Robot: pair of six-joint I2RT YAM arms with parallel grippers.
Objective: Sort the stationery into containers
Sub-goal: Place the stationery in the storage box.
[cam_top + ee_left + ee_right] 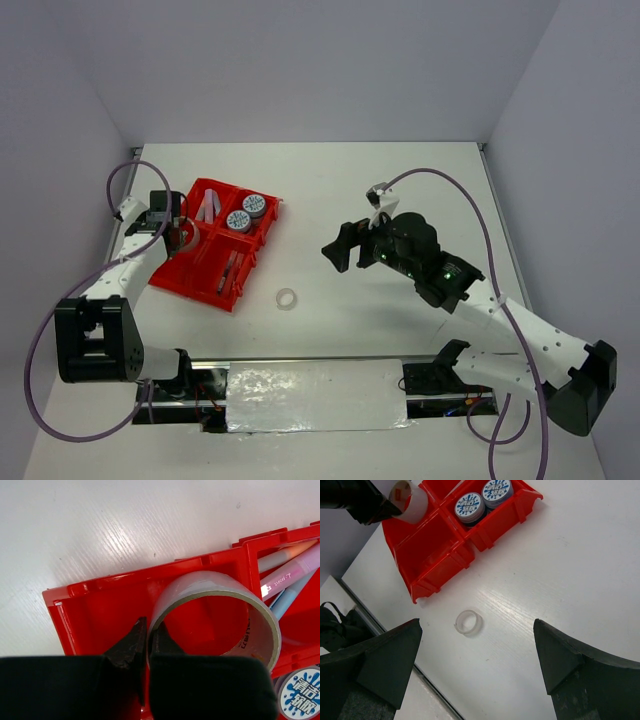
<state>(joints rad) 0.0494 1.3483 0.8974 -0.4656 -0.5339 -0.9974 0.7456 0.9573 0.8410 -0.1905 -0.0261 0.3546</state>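
Note:
The red tray with four compartments lies at the left. My left gripper is shut on the wall of a grey tape ring and holds it in the tray's near-left compartment. Two blue-white tape rolls sit in one compartment, pink and light-blue sticks in another, and thin pens in the near-right one. A second, smaller tape ring lies on the table to the right of the tray. My right gripper is open and empty, high above the table.
White walls enclose the table on three sides. A metal rail with a foil-covered panel runs along the near edge between the arm bases. The right arm's purple cable loops over the right half.

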